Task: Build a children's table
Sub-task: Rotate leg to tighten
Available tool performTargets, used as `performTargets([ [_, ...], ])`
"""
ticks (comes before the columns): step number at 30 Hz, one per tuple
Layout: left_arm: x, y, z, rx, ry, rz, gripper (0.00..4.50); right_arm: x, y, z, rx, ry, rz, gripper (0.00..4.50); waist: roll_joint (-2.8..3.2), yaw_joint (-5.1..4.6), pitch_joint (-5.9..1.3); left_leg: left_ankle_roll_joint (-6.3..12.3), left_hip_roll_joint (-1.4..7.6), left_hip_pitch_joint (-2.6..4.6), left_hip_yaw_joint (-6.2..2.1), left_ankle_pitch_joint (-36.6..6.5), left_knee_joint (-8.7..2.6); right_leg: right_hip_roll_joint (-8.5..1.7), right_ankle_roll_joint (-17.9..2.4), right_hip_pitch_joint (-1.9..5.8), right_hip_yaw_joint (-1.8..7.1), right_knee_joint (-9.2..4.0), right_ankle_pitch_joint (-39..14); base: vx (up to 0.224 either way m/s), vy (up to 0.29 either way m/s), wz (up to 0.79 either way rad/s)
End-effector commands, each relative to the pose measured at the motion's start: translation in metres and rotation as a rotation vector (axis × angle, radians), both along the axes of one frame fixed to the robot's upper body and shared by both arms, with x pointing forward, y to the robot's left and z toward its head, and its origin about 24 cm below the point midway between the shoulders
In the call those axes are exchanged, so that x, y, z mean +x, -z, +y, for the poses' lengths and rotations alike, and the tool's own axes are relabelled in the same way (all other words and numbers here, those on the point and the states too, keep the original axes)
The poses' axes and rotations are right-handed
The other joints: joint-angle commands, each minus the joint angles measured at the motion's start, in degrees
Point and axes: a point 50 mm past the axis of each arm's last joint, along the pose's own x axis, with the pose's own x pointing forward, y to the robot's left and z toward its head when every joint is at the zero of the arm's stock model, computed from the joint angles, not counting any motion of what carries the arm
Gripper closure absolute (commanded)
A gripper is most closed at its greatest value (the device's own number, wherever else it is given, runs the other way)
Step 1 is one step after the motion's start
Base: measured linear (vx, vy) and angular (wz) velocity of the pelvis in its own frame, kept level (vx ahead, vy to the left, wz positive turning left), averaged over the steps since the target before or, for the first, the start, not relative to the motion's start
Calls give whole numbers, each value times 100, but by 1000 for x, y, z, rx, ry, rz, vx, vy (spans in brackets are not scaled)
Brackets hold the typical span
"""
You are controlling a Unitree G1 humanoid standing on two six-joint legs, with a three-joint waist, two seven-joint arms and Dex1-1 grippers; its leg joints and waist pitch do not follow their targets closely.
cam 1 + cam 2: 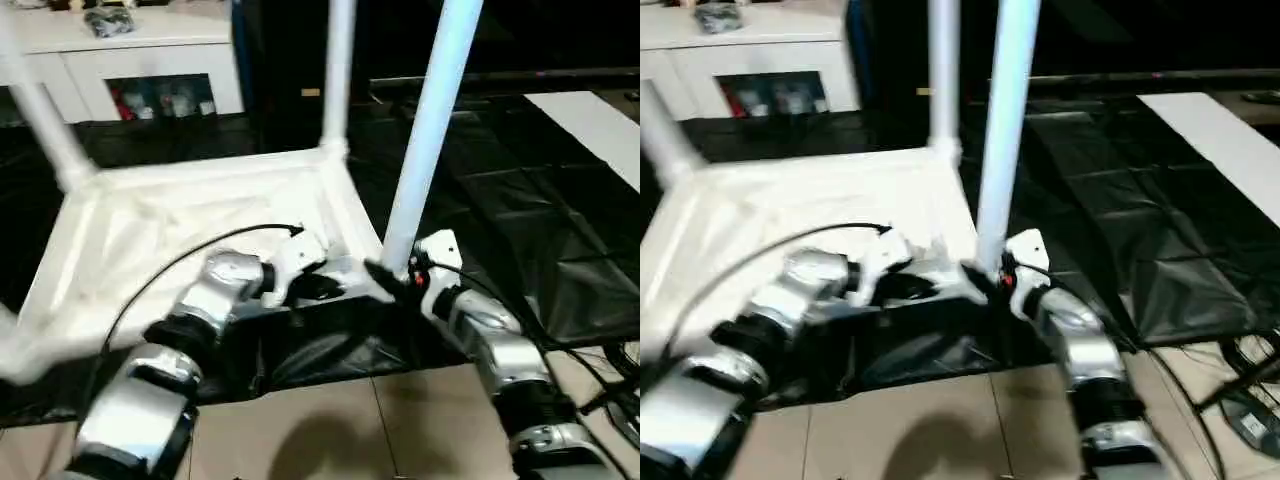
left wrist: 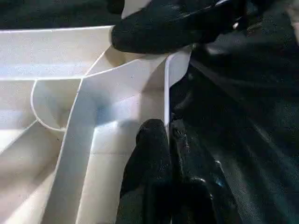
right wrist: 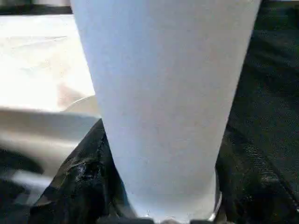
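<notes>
The white tabletop (image 1: 180,225) lies upside down on a black sheet, its raised rim and ribs facing up. Legs stand in the far-left corner (image 1: 45,120) and the far-right corner (image 1: 338,70). A third leg (image 1: 430,130) rises from the near-right corner socket, and my right gripper (image 1: 395,278) is shut on it just above the socket. In the right wrist view this leg (image 3: 163,102) stands between the fingers (image 3: 79,182). My left gripper (image 2: 167,144) is shut on the tabletop's near rim (image 2: 166,93) beside that corner, one finger on each side of the wall.
The black sheet (image 1: 520,220) covers the work table under and to the right of the tabletop. A white cabinet (image 1: 130,50) stands at the back left. A flat white board (image 1: 600,130) lies at the far right. Cables (image 1: 620,390) lie near the tiled floor (image 1: 330,420).
</notes>
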Motion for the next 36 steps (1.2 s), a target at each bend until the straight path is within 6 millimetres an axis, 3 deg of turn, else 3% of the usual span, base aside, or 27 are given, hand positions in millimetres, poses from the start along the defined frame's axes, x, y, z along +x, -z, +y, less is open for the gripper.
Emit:
performTargets([
  [1,-14,12,-34,3,62,35,450,-8,15,40,-20,-79,96,193,-20,-53,-200,10,100,109,-122,-2498,-451,-243,-839,60,142,-560,-2910,0,0,0],
  [3,-18,14,-40,8,64,32,450,-6,14,45,-24,-28,88,193,-8,-115,-181,-32,78,158,-162,-2845,-442,-253,-597,19,109,-646,-3485,0,0,0],
  [5,-20,15,-41,7,67,31,450,-4,12,45,-5,11,68,123,10,-183,-156,-63,67,206,-187,-3179,-438,-232,-464,-37,67,-709,-3757,0,0,0],
  [7,-19,14,-39,2,66,29,450,-3,9,41,10,31,51,117,20,-198,-170,-66,66,217,-205,-3245,-444,-235,-424,-25,54,-717,-3746,0,0,0],
  [8,-19,14,-39,2,66,29,450,-3,9,41,10,31,51,103,25,-201,-192,-54,76,189,-211,-3188,-468,-235,-450,11,64,-698,-3533,0,0,0],
  [9,-18,13,-38,-1,62,26,450,-2,8,39,14,40,45,88,32,-201,-208,-40,93,145,-217,-3065,-507,-238,-528,60,79,-661,-3222,0,0,0],
  [13,-15,7,-27,-34,84,35,450,0,-1,26,17,-51,7,79,22,-170,-274,36,115,67,-173,-2618,-512,-237,-929,123,162,-531,-2105,0,0,0],
  [15,-14,5,-22,-37,95,29,450,-1,-3,23,18,-100,-1,79,12,-132,-284,220,117,39,-116,-2220,-477,-237,-1177,160,187,-476,-1485,0,0,0],
  [19,-13,1,-11,-41,157,34,450,-7,-8,17,13,-282,-12,79,9,-83,-335,496,113,12,-79,-1507,-403,-257,-1401,210,190,-398,-827,26,-14,2],
  [20,-13,0,-4,-28,187,42,450,-12,-10,15,8,-376,-17,79,11,-65,-355,670,115,-18,-73,-1098,-370,-252,-1509,253,178,-332,-303,52,-32,4],
  [22,-13,-1,0,-17,206,47,450,-15,-11,13,5,-437,-18,79,6,-42,-361,776,117,-32,-68,-924,-351,-255,-1556,273,170,-301,-93,0,0,0],
  [23,-12,-3,11,16,251,52,450,-23,-13,8,4,-568,-9,79,-2,-14,-355,813,129,-35,-53,-849,-339,-244,-1597,266,168,-283,-20,0,0,0],
  [24,-12,-4,14,26,263,54,450,-25,-14,6,4,-609,-4,79,-26,36,-363,835,112,-49,-42,-840,-311,-229,-1595,289,161,-266,-10,0,0,0],
  [26,-10,-6,21,51,291,63,450,-30,-15,3,3,-704,15,79,-5,90,-342,829,136,-34,-36,-921,-322,-238,-1573,262,163,-270,-198,0,0,0],
  [29,-9,-8,26,77,318,71,450,-35,-16,0,-5,-796,39,79,-12,131,-310,621,156,2,-39,-1243,-356,-241,-1495,231,165,-324,-856,0,0,0],
  [30,-9,-8,27,80,322,72,450,-35,-16,0,-6,-807,42,105,-5,140,-302,535,168,16,-39,-1322,-369,-240,-1474,218,171,-338,-1016,0,0,0],
  [36,-8,-11,33,137,390,86,450,-34,-19,-1,-26,-919,64,143,0,215,-319,425,172,38,-33,-1340,-375,-242,-1519,204,184,-307,-859,0,0,0],
])
